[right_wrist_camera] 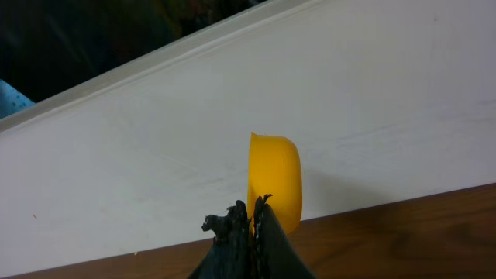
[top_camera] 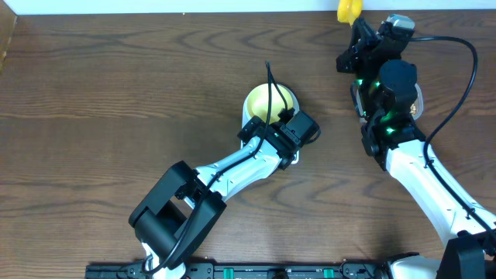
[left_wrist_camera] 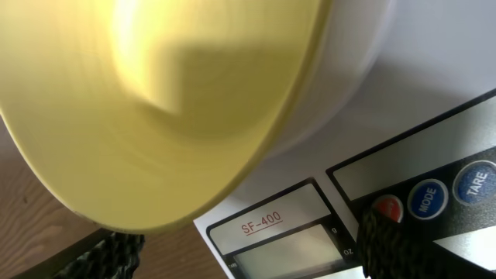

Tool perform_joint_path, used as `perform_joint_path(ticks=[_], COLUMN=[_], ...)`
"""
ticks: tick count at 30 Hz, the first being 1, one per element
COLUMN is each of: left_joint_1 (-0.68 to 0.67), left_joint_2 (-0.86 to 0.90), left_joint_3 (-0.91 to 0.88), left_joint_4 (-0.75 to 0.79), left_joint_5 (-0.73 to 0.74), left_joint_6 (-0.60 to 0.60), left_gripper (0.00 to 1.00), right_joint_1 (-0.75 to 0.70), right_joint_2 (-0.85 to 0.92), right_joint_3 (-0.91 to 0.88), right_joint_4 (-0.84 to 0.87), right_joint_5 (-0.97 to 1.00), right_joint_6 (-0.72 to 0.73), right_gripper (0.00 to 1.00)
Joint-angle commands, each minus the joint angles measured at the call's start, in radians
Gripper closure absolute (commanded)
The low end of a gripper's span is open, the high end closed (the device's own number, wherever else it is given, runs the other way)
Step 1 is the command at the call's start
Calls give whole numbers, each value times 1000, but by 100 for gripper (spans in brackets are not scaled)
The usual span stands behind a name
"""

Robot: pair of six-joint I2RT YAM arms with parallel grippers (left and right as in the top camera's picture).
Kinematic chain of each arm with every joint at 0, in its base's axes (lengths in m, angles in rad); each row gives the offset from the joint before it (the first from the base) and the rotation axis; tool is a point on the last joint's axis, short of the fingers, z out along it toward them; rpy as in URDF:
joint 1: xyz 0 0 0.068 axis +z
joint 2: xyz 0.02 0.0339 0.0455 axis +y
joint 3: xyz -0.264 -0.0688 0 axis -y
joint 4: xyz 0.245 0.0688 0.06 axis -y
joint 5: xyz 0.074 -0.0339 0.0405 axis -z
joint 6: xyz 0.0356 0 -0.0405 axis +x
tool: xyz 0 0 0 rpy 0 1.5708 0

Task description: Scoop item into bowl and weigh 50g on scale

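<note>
Scale point(left_wrist_camera: 310, 167) mostly under bowl point(left_wrist_camera: 178, 101); L gripper point(left_wrist_camera: 252, 256) agape, R gripper point(right_wrist_camera: 252, 221) tight on scoop point(right_wrist_camera: 275, 178).

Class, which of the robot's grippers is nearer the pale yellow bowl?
Left. The left gripper sits right beside the bowl, over the scale. The right gripper is far off at the back edge of the table, gripping the yellow scoop.

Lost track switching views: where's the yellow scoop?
Overhead, far right: the scoop is clamped in the right jaws at the table's back edge, by the white wall.
</note>
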Motion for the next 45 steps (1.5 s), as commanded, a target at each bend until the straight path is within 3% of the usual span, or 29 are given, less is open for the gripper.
perform_joint_path(ticks=[1, 45], left_joint_1=[2, -23], left_joint_2=[11, 13], left_joint_3=[8, 19], left_joint_4=[-1, 43], left_joint_5=[-19, -47], left_joint_6=[10, 38], left_gripper=[10, 9], right_joint_1=[-4, -5], right_joint_2=[3, 3], right_joint_3=[18, 18], right_joint_4=[6, 5], right_joint_5=[-3, 5], right_joint_6=[6, 6], right_gripper=[99, 99])
